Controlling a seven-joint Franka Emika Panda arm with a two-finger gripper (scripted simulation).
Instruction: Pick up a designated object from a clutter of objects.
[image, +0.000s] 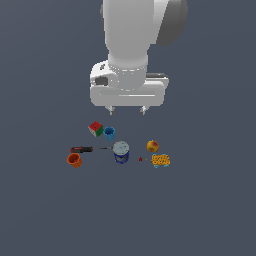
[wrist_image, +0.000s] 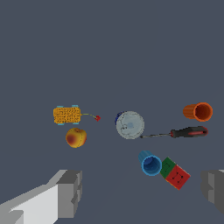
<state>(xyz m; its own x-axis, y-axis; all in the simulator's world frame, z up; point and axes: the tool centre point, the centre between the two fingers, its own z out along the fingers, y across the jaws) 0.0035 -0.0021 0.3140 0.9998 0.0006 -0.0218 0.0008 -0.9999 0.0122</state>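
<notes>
Your gripper (image: 127, 109) hangs above the clutter with its fingers spread wide and nothing between them; in the wrist view the two grey pads (wrist_image: 70, 192) sit at opposite edges with open floor between. The thing you want is on the side of the fruit and the yellow toy cart; the blue cup (image: 109, 133) stands below the fingers and a little toward the exterior view's left, roughly under the finger on that side rather than under the midpoint. So the move ahead, as I judge it, turns on a sideways shift toward the exterior view's right before you come down. In the wrist view the cup (wrist_image: 150, 163) lies between the two pads but nearer one of them. It appears to stand upright with its mouth open toward the camera. The cube (image: 96, 129) sits just beside the cup, touching or very nearly, on the side away from the can (image: 121, 152). The screwdriver (image: 86, 149) lies near the cup, between it and the orange cup (image: 74, 160). The fruit (image: 153, 146) and the yellow toy cart are well apart from these.
</notes>
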